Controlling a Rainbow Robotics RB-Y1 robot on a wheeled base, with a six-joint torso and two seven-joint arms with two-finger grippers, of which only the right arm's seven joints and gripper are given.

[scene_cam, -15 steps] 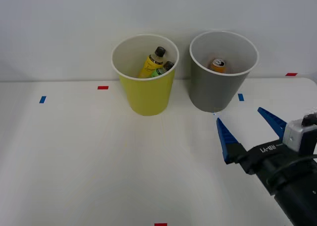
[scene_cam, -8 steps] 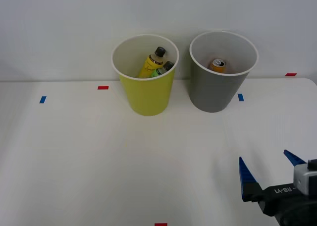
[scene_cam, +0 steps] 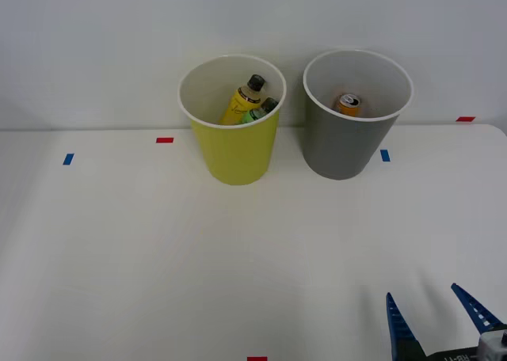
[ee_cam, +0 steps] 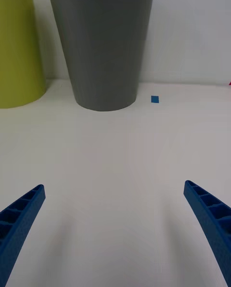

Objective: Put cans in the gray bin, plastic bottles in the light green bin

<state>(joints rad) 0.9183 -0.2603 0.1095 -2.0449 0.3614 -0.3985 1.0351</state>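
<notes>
A: Report the position and axis of each sorted item.
B: The orange can (scene_cam: 349, 103) stands upright inside the gray bin (scene_cam: 343, 146), silver top up. The yellow-labelled bottle (scene_cam: 242, 101) leans in the light green bin (scene_cam: 236, 153), black cap up and toward the far side; the green bottle (scene_cam: 260, 112) leans beside it.
A: Bin form?
B: Round, tapered, smooth plastic, white inside. Label text is unreadable.
A: Hand state?
B: The right hand (scene_cam: 438, 320) is spread wide and empty, low over the white surface (scene_cam: 127, 258), ribbed blue fingers (ee_cam: 19, 217) well apart
</notes>
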